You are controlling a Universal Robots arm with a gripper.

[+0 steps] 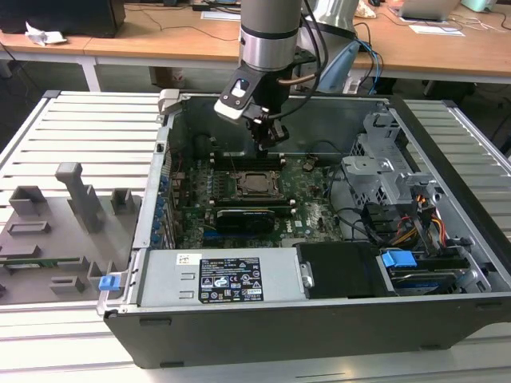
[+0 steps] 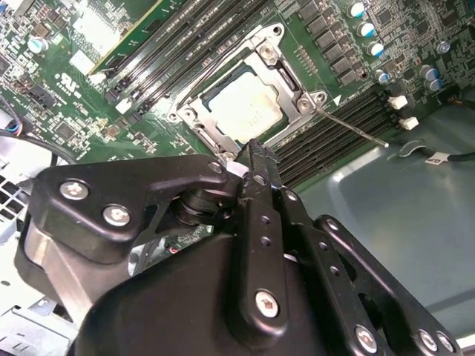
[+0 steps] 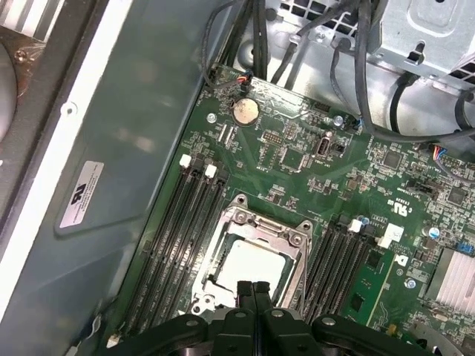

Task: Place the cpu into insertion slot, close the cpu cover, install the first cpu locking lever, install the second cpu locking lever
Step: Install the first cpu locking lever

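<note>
One arm reaches down into the open computer case, its hand clenched, fingertips pressed together with nothing between them. The hand hangs just above the insertion slot, near its far edge, over the green motherboard. The cpu sits in the slot, its silvery top showing through the window of the cpu cover, which lies flat around it. One thin locking lever juts out from the socket's corner over the memory slots. The case rests on a slatted table.
</note>
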